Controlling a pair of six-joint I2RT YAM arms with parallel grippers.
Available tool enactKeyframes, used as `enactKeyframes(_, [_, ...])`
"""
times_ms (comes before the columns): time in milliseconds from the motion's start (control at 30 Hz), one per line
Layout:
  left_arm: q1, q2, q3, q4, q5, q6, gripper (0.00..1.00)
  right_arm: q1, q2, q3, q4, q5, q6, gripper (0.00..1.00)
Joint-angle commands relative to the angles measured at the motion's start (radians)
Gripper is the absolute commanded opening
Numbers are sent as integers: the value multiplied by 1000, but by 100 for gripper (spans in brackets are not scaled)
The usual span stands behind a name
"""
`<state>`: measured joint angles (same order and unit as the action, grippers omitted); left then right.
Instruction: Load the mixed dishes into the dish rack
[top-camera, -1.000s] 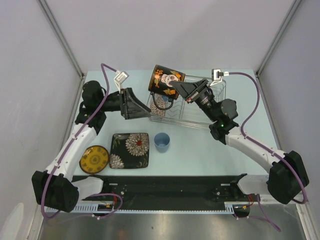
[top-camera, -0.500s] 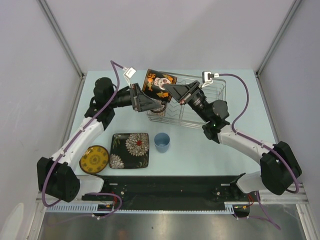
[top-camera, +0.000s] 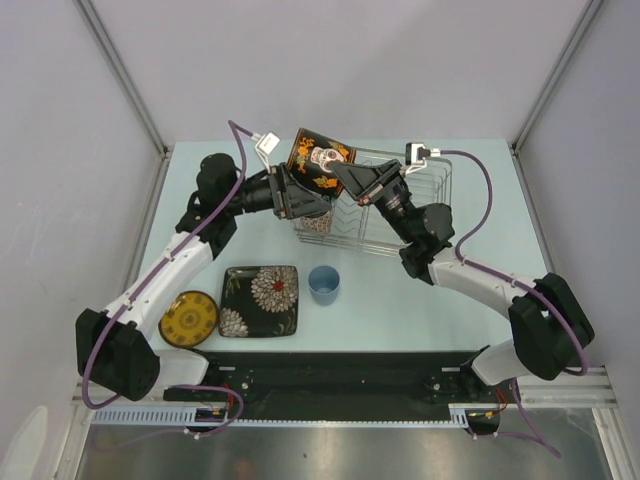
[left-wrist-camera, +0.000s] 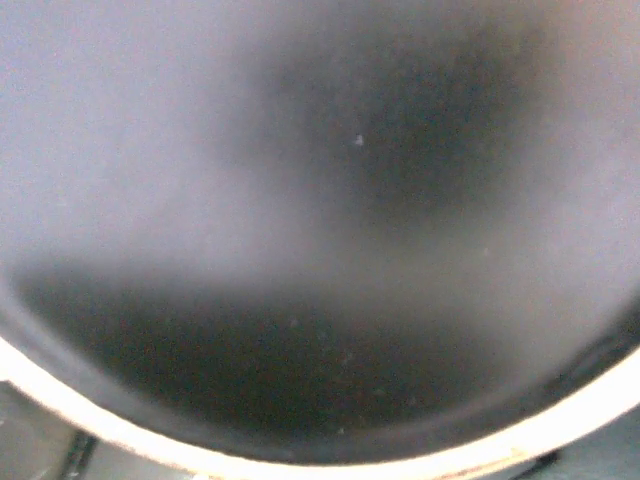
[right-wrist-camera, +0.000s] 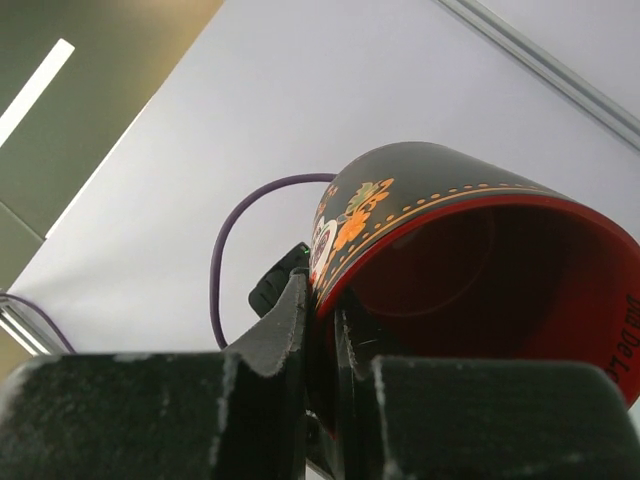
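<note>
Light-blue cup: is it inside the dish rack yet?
No, the light-blue cup stands on the table in front of the dish rack, just right of the black square plate.

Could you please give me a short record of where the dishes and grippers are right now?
Right gripper: shut on the black mug at its rim
Mug: tilted in the air over the dish rack, at its left end
Left gripper: close up against the mug, jaw state unclear
On table: yellow plate, black square plate, light-blue cup
</note>
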<state>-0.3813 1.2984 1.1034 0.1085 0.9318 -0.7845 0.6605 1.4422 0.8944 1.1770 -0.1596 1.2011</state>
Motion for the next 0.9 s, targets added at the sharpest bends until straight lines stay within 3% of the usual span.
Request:
enactKeyframes(0, [-33, -16, 55, 60, 22, -10, 69, 44, 7, 71, 211, 14, 18, 0])
enactKeyframes(33, [-33, -16, 55, 69, 24, -15, 65, 50, 15, 72, 216, 15, 18, 0])
enactKeyframes(200, [-30, -22, 70, 89, 44, -42, 27, 68, 41, 71, 225, 6, 14, 0])
enactKeyframes(333, [-28, -25, 84, 109, 61, -70, 20, 77, 66, 71, 230, -8, 26, 0])
enactKeyframes(367, [-27, -27, 90, 102, 62, -64, 12, 76, 67, 72, 224, -14, 28, 1])
enactKeyframes(467, [-18, -30, 96, 66, 53, -39, 1, 64, 47, 71, 172, -47, 32, 18])
enactKeyframes(700, [21, -36, 99, 62, 58, -35, 0, 7, -35, 41, 23, -96, 14, 40])
enactKeyframes(867, [59, -42, 104, 63, 67, -44, 0, -47, -117, 14, -140, -148, -15, 66])
